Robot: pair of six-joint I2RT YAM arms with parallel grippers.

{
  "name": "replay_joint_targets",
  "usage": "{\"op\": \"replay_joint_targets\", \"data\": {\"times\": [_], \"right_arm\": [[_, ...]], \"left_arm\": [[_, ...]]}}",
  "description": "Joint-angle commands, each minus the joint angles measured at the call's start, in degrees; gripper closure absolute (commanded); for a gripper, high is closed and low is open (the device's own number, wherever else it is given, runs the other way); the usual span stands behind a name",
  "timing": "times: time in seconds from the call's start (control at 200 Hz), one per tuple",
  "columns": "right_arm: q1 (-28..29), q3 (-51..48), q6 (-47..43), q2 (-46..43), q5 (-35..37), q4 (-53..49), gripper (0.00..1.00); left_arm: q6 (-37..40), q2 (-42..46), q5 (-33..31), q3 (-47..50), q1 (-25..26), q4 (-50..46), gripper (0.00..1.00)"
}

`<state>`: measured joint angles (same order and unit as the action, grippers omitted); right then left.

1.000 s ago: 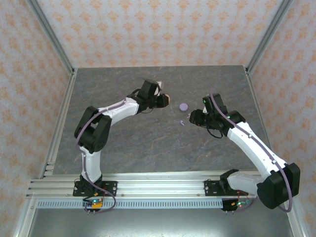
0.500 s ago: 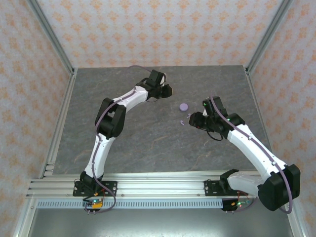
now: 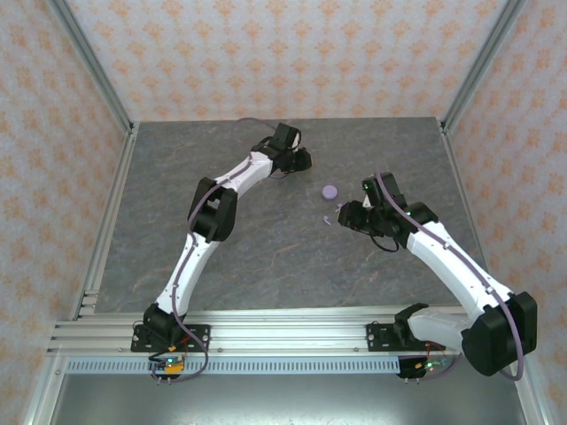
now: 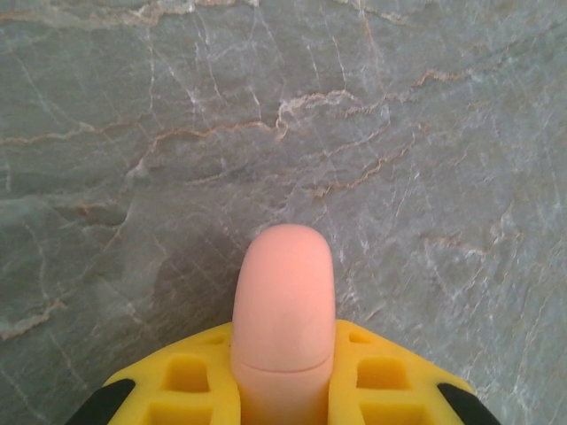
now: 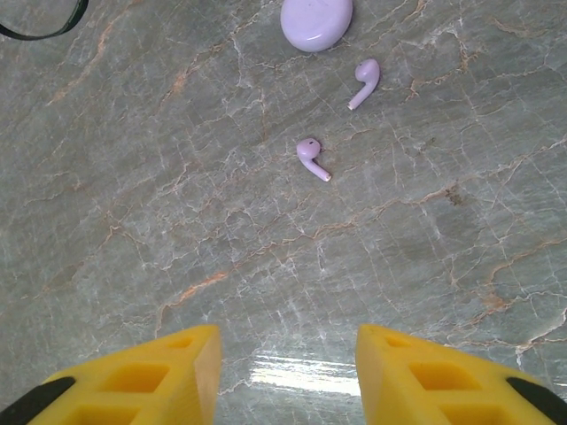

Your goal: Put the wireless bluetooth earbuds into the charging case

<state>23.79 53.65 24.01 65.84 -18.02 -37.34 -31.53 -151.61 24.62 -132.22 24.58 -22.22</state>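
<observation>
1. Fingers [image 5: 133, 376] of the right gripper [image 5: 288, 372] stand wide apart with nothing between them, low over the grey table [image 5: 133, 177].
2. Nearer lilac earbud [image 5: 313, 158] lies loose on the table ahead of the gap. Farther lilac earbud [image 5: 365, 81] is close by, not touching.
3. Lilac case [image 5: 316, 19] rests just beyond them.
4. Left gripper [image 4: 283, 354] is clamped on a salmon-pink rounded piece [image 4: 283, 292] that pokes forward; case or bud, cannot tell.
5. Overhead: left gripper [image 3: 301, 161] is at the far side, apart from the lilac case [image 3: 330, 190].
</observation>
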Motion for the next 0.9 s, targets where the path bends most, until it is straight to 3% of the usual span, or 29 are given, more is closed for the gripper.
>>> {"op": "replay_joint_targets", "data": {"times": [0.0, 0.125, 0.255, 0.405, 0.571, 0.761, 0.891], "right_arm": [[-0.29, -0.23, -0.14, 0.79, 0.31, -0.43, 0.55], [-0.29, -0.21, -0.36, 1.47, 0.44, -0.71, 0.55], [-0.28, 0.01, -0.58, 1.70, 0.53, -0.65, 0.55], [-0.29, 0.57, -0.92, 2.97, 1.21, -1.19, 0.54], [-0.25, 1.11, -1.66, 3.94, 2.20, -1.77, 0.52], [-0.32, 2.48, -4.10, 5.10, 4.70, -2.12, 0.45], [-0.28, 5.00, -7.35, 8.04, 7.14, -2.36, 0.38]], "left_arm": [[-2.13, -1.58, -1.33, -3.23, -0.71, -1.99, 0.88], [-2.30, -3.34, -1.85, -5.21, -0.99, -3.18, 0.86], [-2.31, -3.69, -2.50, -5.30, -1.33, -3.63, 0.77], [-1.94, -3.31, -3.31, -5.30, -1.59, -4.72, 0.55], [0.33, -1.48, -6.02, -5.25, -1.55, -6.85, 0.39], [6.29, 2.80, -9.84, -4.36, -1.56, -11.46, 0.35], [9.40, 9.49, -11.13, 1.90, -1.64, -10.99, 0.35]]}}
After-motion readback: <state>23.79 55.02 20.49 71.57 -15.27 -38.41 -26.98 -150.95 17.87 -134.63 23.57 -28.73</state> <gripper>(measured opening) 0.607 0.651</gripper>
